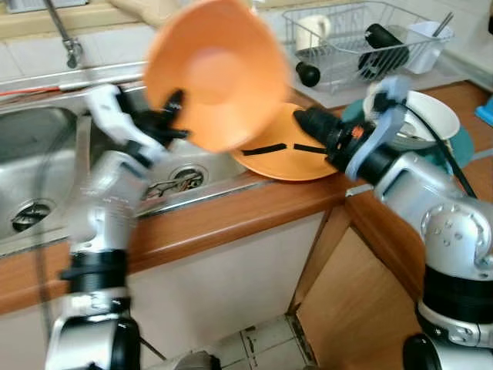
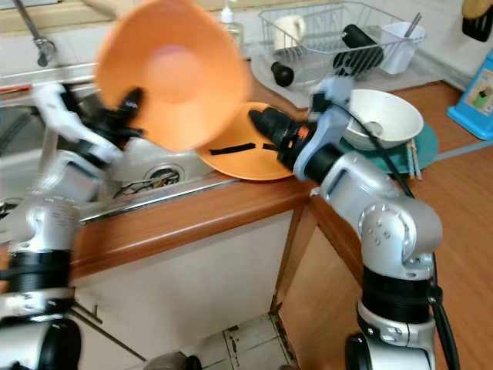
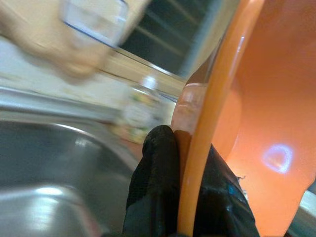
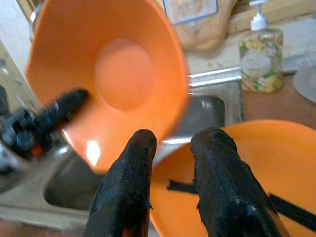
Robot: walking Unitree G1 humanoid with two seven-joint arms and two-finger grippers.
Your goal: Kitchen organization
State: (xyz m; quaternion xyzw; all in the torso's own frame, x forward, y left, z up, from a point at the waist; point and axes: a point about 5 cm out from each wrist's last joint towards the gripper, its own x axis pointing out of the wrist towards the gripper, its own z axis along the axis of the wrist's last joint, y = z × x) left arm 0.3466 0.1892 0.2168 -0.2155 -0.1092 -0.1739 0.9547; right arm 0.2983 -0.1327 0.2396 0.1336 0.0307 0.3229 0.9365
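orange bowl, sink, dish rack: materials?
Orange bowl, clamped at the rim by the left pincer: likely plastic, uniform matte orange, soft highlight.
Sink: stainless steel, brushed grey with reflections.
Dish rack: thin wire, looks white-coated or chromed.

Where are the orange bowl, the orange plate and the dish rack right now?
orange bowl (image 1: 219,73): left eye view, middle of its inner base.
orange plate (image 1: 296,163): left eye view, bare near part of its face.
dish rack (image 1: 339,23): left eye view, upper wire wall.
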